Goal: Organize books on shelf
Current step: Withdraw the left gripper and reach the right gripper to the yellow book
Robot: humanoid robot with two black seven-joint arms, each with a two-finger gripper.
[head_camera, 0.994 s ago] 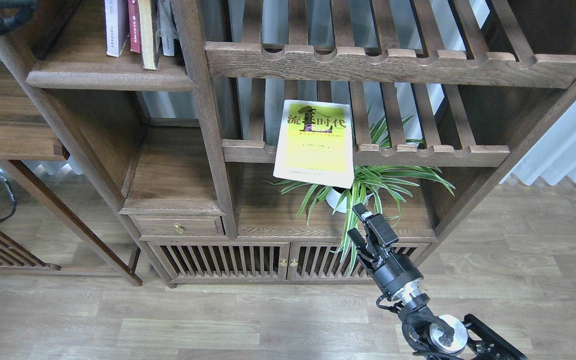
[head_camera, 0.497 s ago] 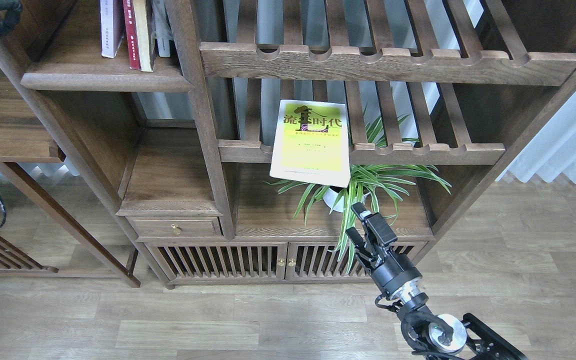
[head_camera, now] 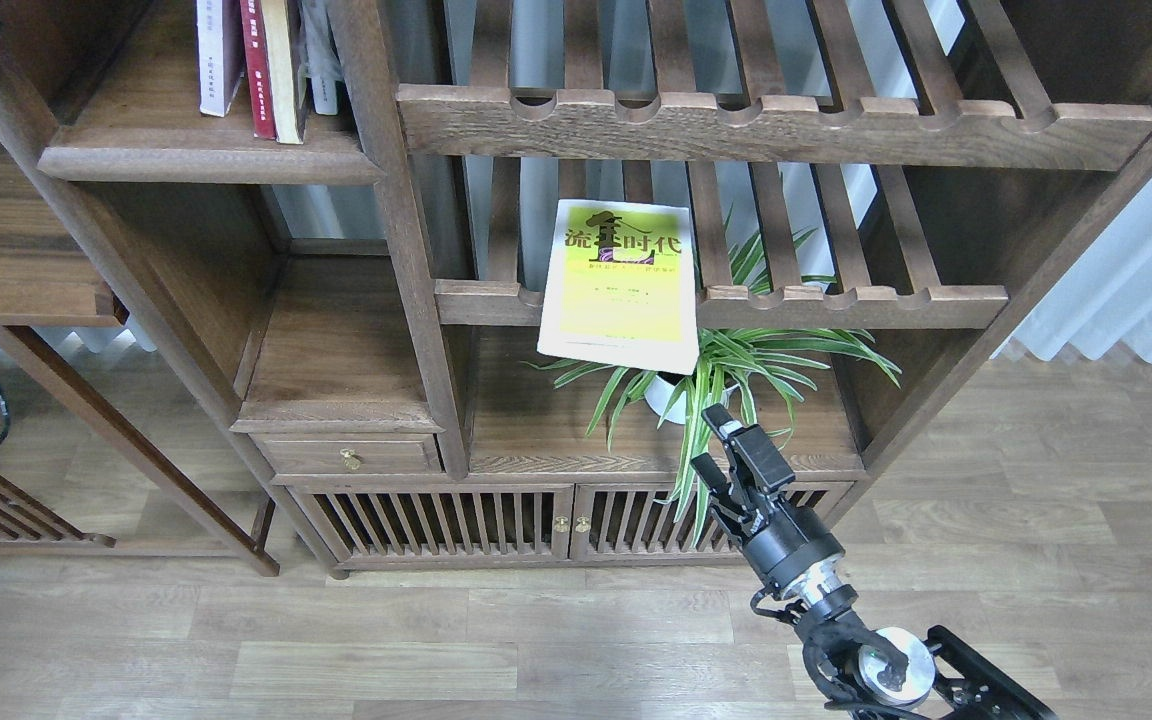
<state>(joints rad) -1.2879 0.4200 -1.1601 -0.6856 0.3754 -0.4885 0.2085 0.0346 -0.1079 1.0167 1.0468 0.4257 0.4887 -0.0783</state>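
**Meanwhile: one yellow-green book flat on the slatted rack, others upright on the shelf**

Currently, the yellow-green book [head_camera: 619, 285] is seen lying cover-up on the lower slatted rack [head_camera: 856, 300], its near edge jutting out past the notched front rail and over the spider plant [head_camera: 736, 365] in a white pot below. Dark Chinese characters are printed across the top of its cover. Nothing is gripping it.

At the upper left, the shelf [head_camera: 206, 160], a solid dark-brown board with a rounded front edge, is occupied by books standing upright side by side: a white-lavender book [head_camera: 218, 55] at the left, a dark red book [head_camera: 256, 65] just beside it, then a tan-edged book [head_camera: 286, 70] and pale volumes [head_camera: 321, 55] behind the post. Their tops are cut off by the frame edge.

The right hand [head_camera: 721, 445] is held in the air in front of the cabinet doors [head_camera: 496, 520], below the plant and well apart from the yellow-green book. Its two fingers are spread with a visible gap between them, and nothing is held. The left hand is not shown; only a dark fragment is visible at the top-left corner.

An upper slatted rack [head_camera: 776, 125] is seen above the lower one.
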